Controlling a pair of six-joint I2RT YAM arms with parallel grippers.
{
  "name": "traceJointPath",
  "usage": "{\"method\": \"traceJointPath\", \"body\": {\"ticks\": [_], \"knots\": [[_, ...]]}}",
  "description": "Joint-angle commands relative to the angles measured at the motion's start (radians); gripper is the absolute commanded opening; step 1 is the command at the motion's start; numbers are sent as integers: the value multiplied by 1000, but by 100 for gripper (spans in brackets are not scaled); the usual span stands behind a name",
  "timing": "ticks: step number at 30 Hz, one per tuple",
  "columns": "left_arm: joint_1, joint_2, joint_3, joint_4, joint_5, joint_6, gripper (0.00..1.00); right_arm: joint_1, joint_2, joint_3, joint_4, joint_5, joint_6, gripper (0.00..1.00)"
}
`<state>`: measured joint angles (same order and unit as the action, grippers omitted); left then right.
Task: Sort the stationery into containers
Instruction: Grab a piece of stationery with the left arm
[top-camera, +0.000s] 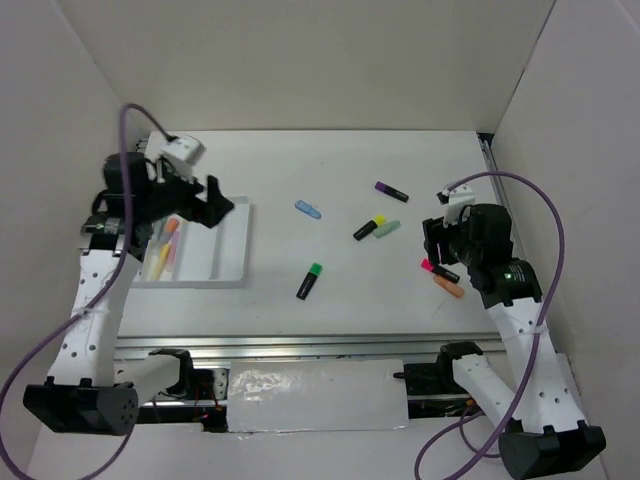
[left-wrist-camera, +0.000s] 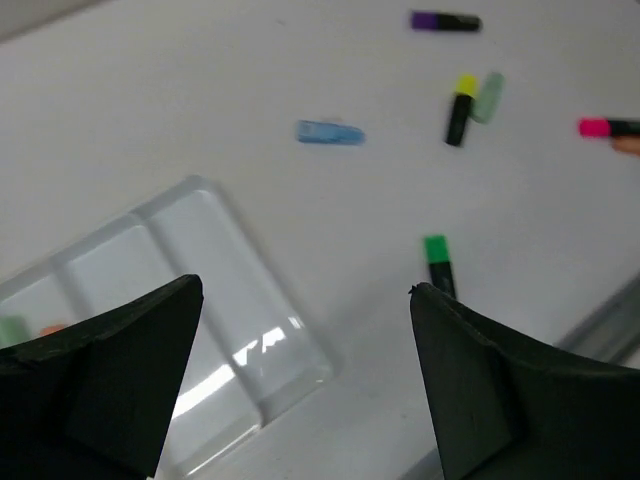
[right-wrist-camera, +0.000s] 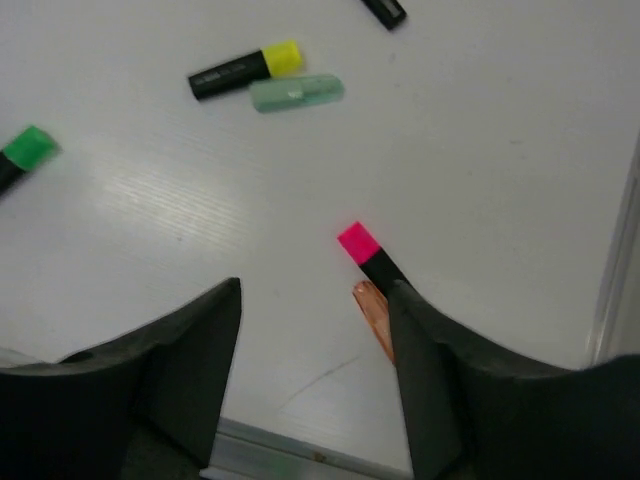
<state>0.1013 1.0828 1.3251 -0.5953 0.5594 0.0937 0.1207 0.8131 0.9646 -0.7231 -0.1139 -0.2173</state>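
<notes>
The white divided tray (top-camera: 226, 252) lies at the left and holds several orange, pink and yellow pens (top-camera: 165, 245) in its left compartment. My left gripper (top-camera: 213, 205) hovers open and empty over the tray's right edge (left-wrist-camera: 190, 240). Loose on the table are a blue pen (top-camera: 309, 209), a purple marker (top-camera: 391, 190), a yellow-capped black highlighter (top-camera: 368, 228), a mint one (top-camera: 387, 229) and a green-capped one (top-camera: 310, 281). My right gripper (right-wrist-camera: 315, 287) is open and empty. Its right finger stands just beside a pink-capped highlighter (right-wrist-camera: 362, 248) and an orange pen (right-wrist-camera: 372, 312).
White walls enclose the table on the left, back and right. A metal rail (top-camera: 300, 345) runs along the near edge, close behind the right gripper (top-camera: 436, 250). The left wrist view shows the left gripper (left-wrist-camera: 305, 289) above the tray corner, with the green highlighter (left-wrist-camera: 438, 262) to its right.
</notes>
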Motion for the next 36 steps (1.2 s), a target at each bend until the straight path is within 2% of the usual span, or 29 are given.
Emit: {"method": "traceJointPath", "body": {"ticks": [1, 2, 4, 6, 7, 11, 18, 24, 33, 36], "knots": [[-245, 5, -88, 14, -158, -69, 97, -36, -40, -78, 16, 94, 1, 70], [-355, 9, -133, 43, -205, -84, 98, -61, -57, -92, -10, 64, -32, 75], [-357, 58, -174, 72, -143, -173, 98, -93, -90, -116, -30, 27, -75, 78], [-373, 104, -214, 80, -130, -219, 93, -143, -92, -116, -30, 48, -80, 78], [-399, 150, -221, 77, -179, -215, 92, -156, -63, -103, -39, 56, -92, 76], [-615, 239, -233, 87, -313, -196, 90, -229, 35, -87, -107, 68, -143, 76], [-827, 547, -107, 94, -547, -316, 89, -352, 141, -81, -113, 69, -218, 81], [-845, 770, 8, 81, -547, -394, 84, -434, 233, 14, -168, 13, -237, 82], [-839, 876, 13, 134, -541, -399, 75, -444, 350, 75, -196, -72, -278, 86], [-819, 904, -4, 132, -481, -399, 64, -446, 370, 77, -205, -101, -315, 87]]}}
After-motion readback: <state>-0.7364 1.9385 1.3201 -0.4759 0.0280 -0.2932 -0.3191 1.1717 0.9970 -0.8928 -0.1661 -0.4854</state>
